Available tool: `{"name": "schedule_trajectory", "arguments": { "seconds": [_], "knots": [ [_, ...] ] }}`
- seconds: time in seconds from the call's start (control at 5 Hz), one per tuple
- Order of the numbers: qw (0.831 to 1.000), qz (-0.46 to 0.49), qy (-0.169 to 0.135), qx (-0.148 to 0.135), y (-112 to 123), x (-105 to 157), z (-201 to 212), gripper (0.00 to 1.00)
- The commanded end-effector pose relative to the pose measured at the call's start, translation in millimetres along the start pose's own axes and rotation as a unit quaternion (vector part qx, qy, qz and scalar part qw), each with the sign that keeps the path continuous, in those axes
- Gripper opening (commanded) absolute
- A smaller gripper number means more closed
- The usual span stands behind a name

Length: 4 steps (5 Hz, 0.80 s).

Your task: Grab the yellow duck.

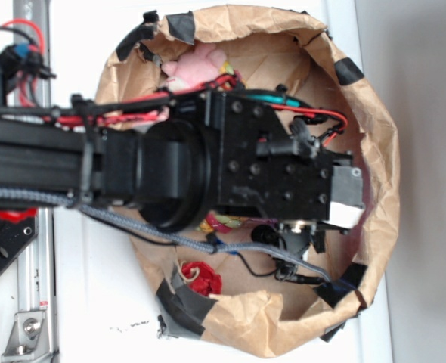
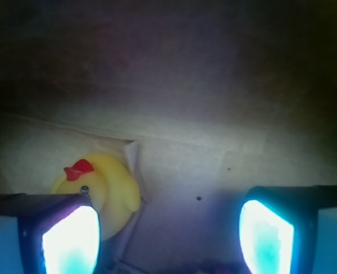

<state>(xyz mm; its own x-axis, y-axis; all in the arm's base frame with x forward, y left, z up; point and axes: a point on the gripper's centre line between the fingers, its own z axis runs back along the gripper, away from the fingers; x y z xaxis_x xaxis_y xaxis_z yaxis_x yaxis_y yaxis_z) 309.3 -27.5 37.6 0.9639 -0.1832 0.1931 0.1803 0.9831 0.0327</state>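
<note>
nearest us in the wrist view the gripper (image 2: 168, 234) stands wide open and empty, its left finger (image 2: 68, 240) overlapping the yellow duck (image 2: 108, 191), which sits on the brown paper floor against a fold of the paper bag (image 1: 374, 113). we judge the duck light, hollow, glossy and squashy, likely to squirt out of a pinch. we would shift sideways to centre it, then close across the round body, not the beak; from outside the arm hides it, so its depth is uncertain.

yellow duck (image 2: 108, 188), red beak, brown paper bag (image 1: 374, 151)
</note>
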Motion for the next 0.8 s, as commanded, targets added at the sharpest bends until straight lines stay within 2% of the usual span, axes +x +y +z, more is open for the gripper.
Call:
{"name": "schedule_trajectory", "arguments": {
  "seconds": [0.0,0.2,0.4,0.6],
  "knots": [
    [0.997,-0.046,-0.054,-0.021,-34.7,-2.5,3.1,1.0],
    [0.997,-0.047,-0.063,-0.015,-30.2,13.5,6.5,1.0],
    [0.997,-0.018,-0.067,0.027,-12.6,16.9,23.7,1.0],
    [0.996,0.062,-0.035,0.058,22.9,-0.9,46.9,1.0]
  ]
}}
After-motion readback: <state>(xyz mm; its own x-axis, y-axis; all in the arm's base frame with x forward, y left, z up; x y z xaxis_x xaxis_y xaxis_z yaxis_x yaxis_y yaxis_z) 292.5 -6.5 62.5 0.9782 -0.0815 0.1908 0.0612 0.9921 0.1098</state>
